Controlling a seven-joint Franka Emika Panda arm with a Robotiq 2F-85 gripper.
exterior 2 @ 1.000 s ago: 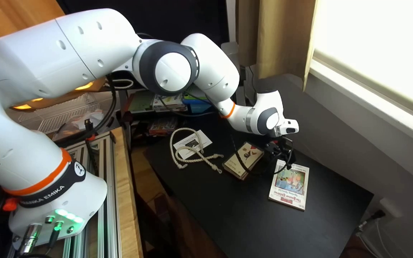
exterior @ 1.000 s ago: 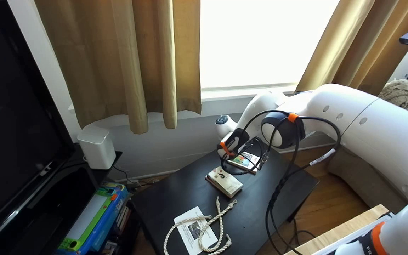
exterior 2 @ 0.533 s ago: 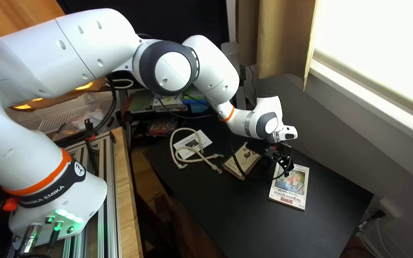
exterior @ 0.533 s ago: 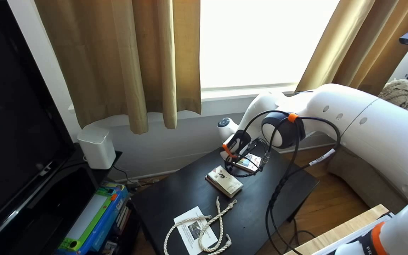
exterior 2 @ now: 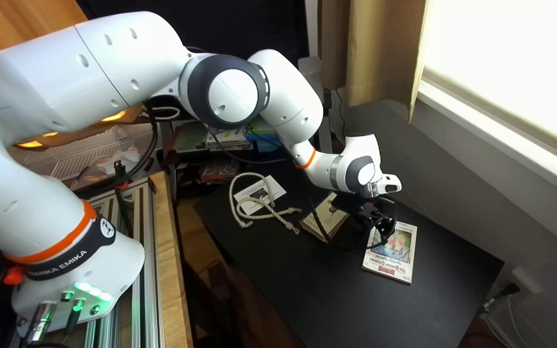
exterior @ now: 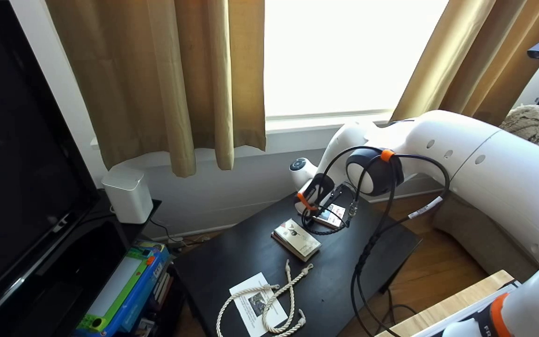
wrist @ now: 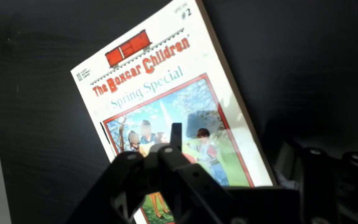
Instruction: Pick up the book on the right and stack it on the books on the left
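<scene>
The book on the right is a white paperback with a coloured picture; it lies flat on the black table in both exterior views (exterior: pixel 334 216) (exterior 2: pixel 390 258) and fills the middle of the wrist view (wrist: pixel 163 71). The left books are a small stack with a cream cover, in both exterior views (exterior: pixel 297 238) (exterior 2: pixel 326 218). My gripper (exterior 2: pixel 384 227) is over the far end of the white book. In the wrist view the gripper (wrist: pixel 231 138) is open and empty, one finger above the cover, the other beyond the book's right edge. Whether the fingers touch the book cannot be told.
The black table (exterior 2: pixel 428 314) also bears a paper sheet (exterior: pixel 251 318) with a rope (exterior: pixel 293 290) over it. The wall and window sill (exterior 2: pixel 510 133) run close behind the arm. A loose cable (exterior: pixel 370 243) hangs from the arm. A television (exterior: pixel 17 140) stands at the side.
The gripper has moved down and further over the white book, away from the television. The white book and the left stack have not moved.
</scene>
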